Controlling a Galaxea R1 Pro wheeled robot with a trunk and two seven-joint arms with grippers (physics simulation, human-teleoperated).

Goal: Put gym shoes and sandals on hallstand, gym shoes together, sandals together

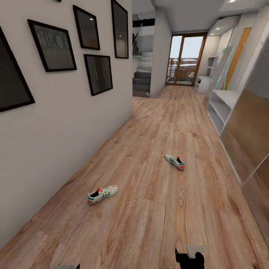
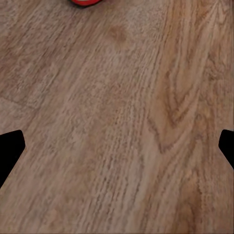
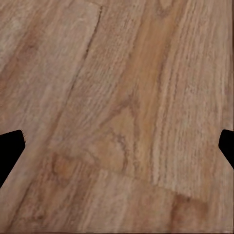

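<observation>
My grippers (image 2: pixel 117 146) (image 3: pixel 117 146) hung wide apart over bare floor (image 1: pixel 157 224); two sneakers lay apart, at eleven (image 1: pixel 102 194) and one o'clock (image 1: pixel 175 161).

Two gym shoes lie well apart on the wood-plank corridor floor (image 1: pixel 157 209). The nearer shoe (image 1: pixel 102 194) sits close to the left wall, upright on its sole, off-white with green stripes, its red-orange heel toward me. The farther shoe (image 1: pixel 175 161) lies mid-corridor, toe pointing away. Along the right wall stands the pale shoe rack (image 1: pixel 224 106), its open shelves bare.
</observation>
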